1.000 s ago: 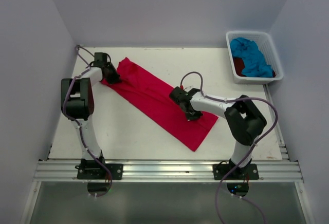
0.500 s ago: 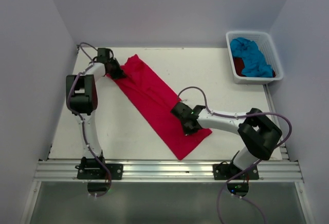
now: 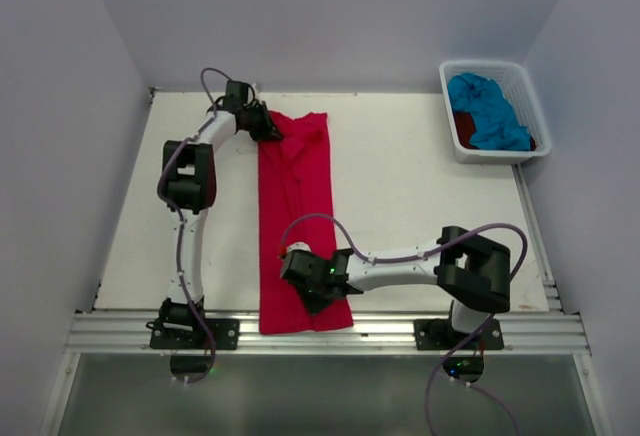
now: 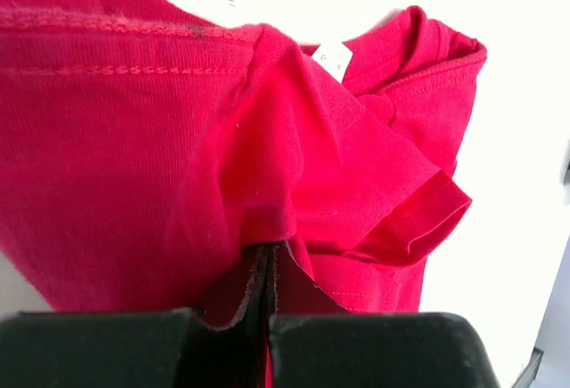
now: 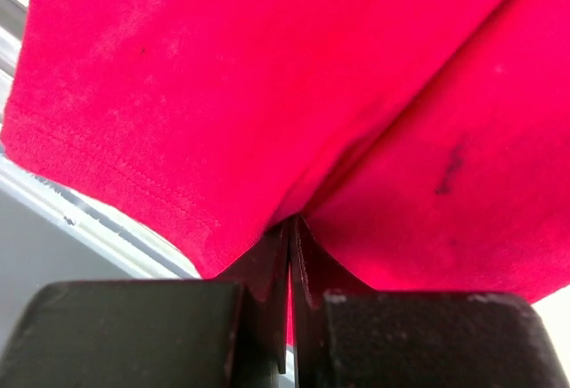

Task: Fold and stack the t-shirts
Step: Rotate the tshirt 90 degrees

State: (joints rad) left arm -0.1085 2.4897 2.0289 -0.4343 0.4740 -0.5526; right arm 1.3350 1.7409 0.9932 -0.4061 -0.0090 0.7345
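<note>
1. The bright red-pink t-shirt [image 3: 293, 206] lies as a long narrow strip on the white table [image 3: 430, 196]; it runs from 12 o'clock to 6 o'clock, a little to the 9 o'clock side of the table's middle; its near end overlaps the metal rail [image 3: 400, 333] at the table's 6 o'clock edge.
2. The left gripper [image 3: 271, 133] is at the strip's far end, on its 11 o'clock corner; the left wrist view shows the jaws pressed together with a bunched fold of the red-pink cloth caught between them; a short sleeve with a stitched hem sits toward 3 o'clock of the pinch, and a small white tag [image 4: 332, 54] shows toward 1 o'clock.
3. The right gripper [image 3: 322, 296] is at the strip's near end, toward 6 o'clock; its arm reaches across from the 3 o'clock side; the right wrist view shows the jaws clamped tight on a ridge of the same cloth, with the hemmed edge and the rail toward 8 o'clock.
4. The white plastic basket [image 3: 447, 81] stands at the table's 2 o'clock corner, well apart from the strip; the turquoise blue t-shirt [image 3: 490, 108] lies crumpled in it, on top of the dark red t-shirt [image 3: 462, 124], of which only edges show.
</note>
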